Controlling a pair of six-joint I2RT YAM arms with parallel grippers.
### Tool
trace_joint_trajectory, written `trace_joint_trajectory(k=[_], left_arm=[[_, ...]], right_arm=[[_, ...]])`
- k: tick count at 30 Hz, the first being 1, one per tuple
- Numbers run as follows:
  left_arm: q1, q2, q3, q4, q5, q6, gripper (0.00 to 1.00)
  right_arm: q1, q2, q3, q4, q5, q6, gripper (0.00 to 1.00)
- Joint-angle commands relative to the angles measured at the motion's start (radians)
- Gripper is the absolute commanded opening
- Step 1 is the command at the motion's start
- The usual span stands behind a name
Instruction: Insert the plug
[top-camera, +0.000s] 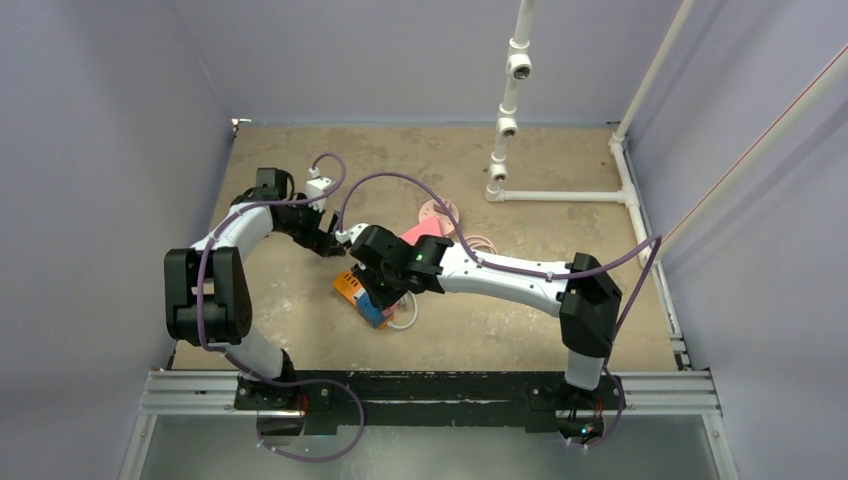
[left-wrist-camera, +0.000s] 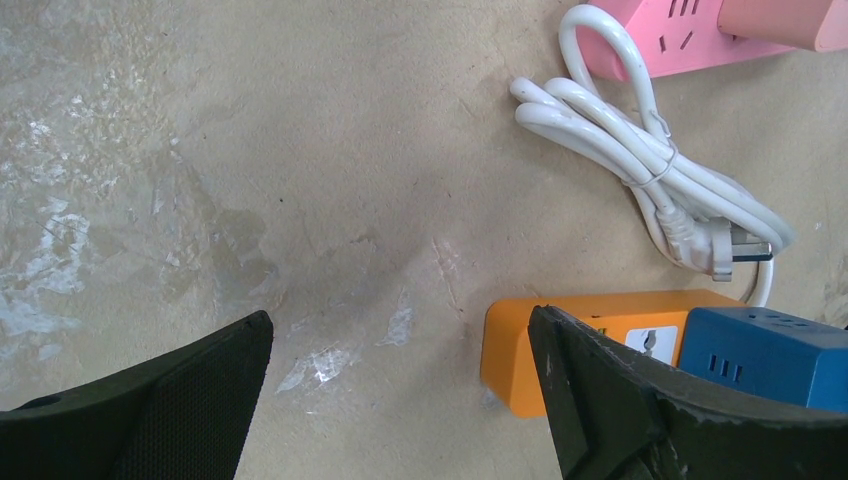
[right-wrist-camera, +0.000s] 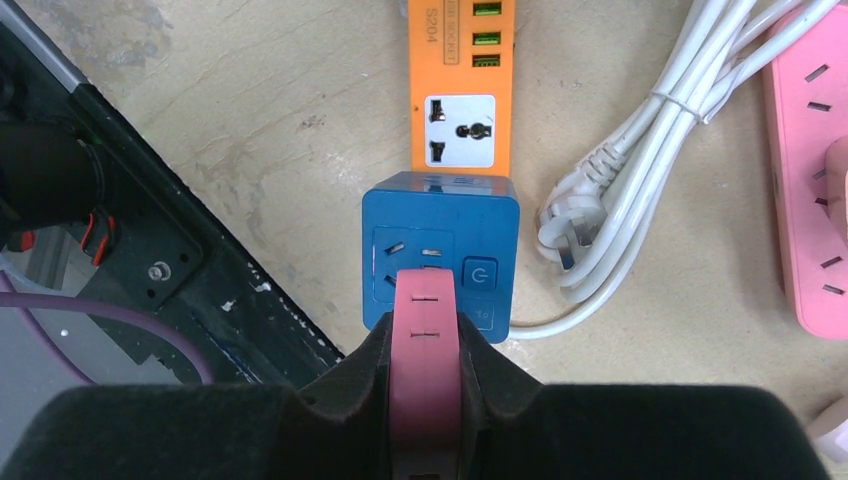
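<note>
My right gripper (right-wrist-camera: 425, 335) is shut on a pink plug (right-wrist-camera: 425, 310). The plug's front end lies over the socket face of a blue cube socket (right-wrist-camera: 485, 215); its pins are hidden, so I cannot tell whether they are in. The cube sits at the near end of an orange power strip (right-wrist-camera: 460, 60). In the top view the right gripper (top-camera: 385, 290) hangs over the strip (top-camera: 348, 285). My left gripper (left-wrist-camera: 400, 320) is open above bare table, its right finger (left-wrist-camera: 620, 400) beside the orange strip's end (left-wrist-camera: 510, 350).
A bundled white cable (right-wrist-camera: 640, 170) with its own white plug (left-wrist-camera: 715, 250) lies right of the cube. A pink power strip (right-wrist-camera: 815, 170) lies beyond it. White pipes (top-camera: 508, 100) stand at the back right. The black base rail (right-wrist-camera: 150, 230) runs close to the cube.
</note>
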Motion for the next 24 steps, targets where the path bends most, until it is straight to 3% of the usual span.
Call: trace_joint_trajectory(k=[1,24], left_arm=[[0.002,-0.028,-0.004,-0.005,0.027,0.027,0.99],[0.002,-0.033,-0.018,-0.025,0.036,0.067,0.99]], right_arm=[[0.000,0.016,0.012,0.000,0.018,0.006,0.00],[0.001,0.042,0.026,-0.001,0.013,0.000,0.00]])
